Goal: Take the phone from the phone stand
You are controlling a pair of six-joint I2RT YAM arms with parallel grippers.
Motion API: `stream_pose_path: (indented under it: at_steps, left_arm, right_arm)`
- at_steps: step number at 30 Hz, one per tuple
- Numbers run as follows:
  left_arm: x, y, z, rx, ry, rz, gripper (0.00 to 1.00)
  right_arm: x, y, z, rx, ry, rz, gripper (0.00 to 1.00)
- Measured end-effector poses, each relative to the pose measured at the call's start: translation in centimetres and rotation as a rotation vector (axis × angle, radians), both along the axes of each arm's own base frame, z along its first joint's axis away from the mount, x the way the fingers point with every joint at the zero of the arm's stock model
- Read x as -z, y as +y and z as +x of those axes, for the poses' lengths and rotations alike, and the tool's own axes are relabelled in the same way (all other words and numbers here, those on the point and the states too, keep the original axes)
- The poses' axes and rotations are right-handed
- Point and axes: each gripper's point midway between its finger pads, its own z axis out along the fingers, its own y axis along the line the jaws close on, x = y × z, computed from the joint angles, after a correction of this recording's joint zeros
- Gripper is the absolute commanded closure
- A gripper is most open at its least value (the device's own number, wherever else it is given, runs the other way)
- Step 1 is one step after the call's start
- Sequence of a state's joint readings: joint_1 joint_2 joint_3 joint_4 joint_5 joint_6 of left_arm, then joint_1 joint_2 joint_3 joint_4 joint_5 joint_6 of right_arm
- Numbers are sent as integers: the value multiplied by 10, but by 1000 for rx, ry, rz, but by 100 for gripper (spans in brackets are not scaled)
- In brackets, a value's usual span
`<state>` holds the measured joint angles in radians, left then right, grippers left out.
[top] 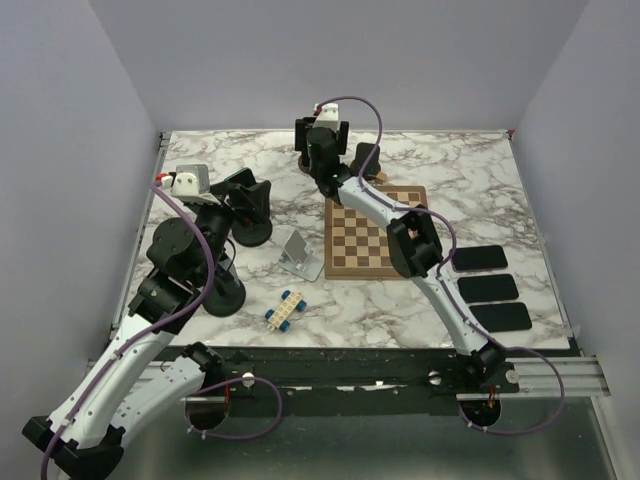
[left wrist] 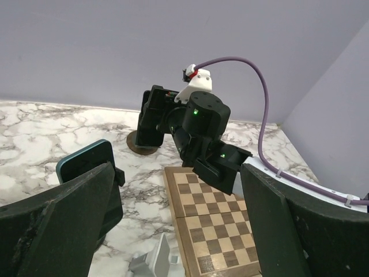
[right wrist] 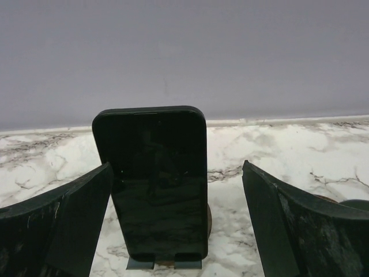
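Phone [right wrist: 151, 184] stood upright in its stand [right wrist: 164, 264] before the wide-apart jaws of the right gripper [right wrist: 176, 166] — stiff, glossy, probably slippery, best pinched across its side edges; left gripper [left wrist: 176, 167] gaped too, empty.

The left arm [top: 130, 365] rises from its base at the near left, folds at a raised elbow and reaches forward and slightly right. It ends in the left pincer [top: 250, 197], jaws spread wide, its fingers [left wrist: 69, 225] holding nothing. The right arm [top: 445, 300] stretches from the near right diagonally toward the far centre, bends at the elbow and runs on to the right pincer [top: 320, 135], held level and pointing away from the bases. Its fingers [right wrist: 63, 231] also stand wide apart, gripping nothing.
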<state>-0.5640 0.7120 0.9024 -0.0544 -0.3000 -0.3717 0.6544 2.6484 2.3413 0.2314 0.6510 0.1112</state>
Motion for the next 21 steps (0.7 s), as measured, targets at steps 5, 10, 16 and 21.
stream_pose_path:
  at_steps: [5,10,16,21]
  left_arm:
    - [1,-1,1,4,5,-2,1]
    - [2,-1,3,9,10,-8,1]
    - [3,-1,4,14,15,-16,1]
    - [4,-3,5,26,23,-27,1]
  right_arm:
    - [2,1,12,-17,-28,10,0]
    - [8,6,15,-35,-36,15,0]
    - [11,9,14,-49,-29,37,0]
    - [12,10,14,-40,-21,92,0]
